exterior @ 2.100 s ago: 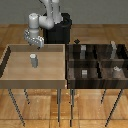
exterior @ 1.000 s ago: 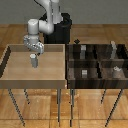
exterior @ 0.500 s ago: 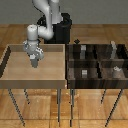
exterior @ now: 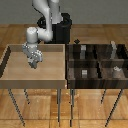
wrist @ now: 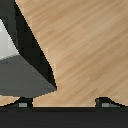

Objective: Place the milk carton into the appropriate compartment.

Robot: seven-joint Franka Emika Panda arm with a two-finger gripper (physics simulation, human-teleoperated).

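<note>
On tan tray (exterior: 15, 80), pale grey-white milk carton (wrist: 22, 65)

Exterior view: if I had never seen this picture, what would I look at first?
Probably the big white robot arm bending down into the light wooden tray on the exterior view's left, its tool low over the tray floor. Next, the dark bin on the exterior view's right, split into compartments with small grey things inside. In the wrist view, a grey-and-white box shape fills one side, very close to the camera.
</note>
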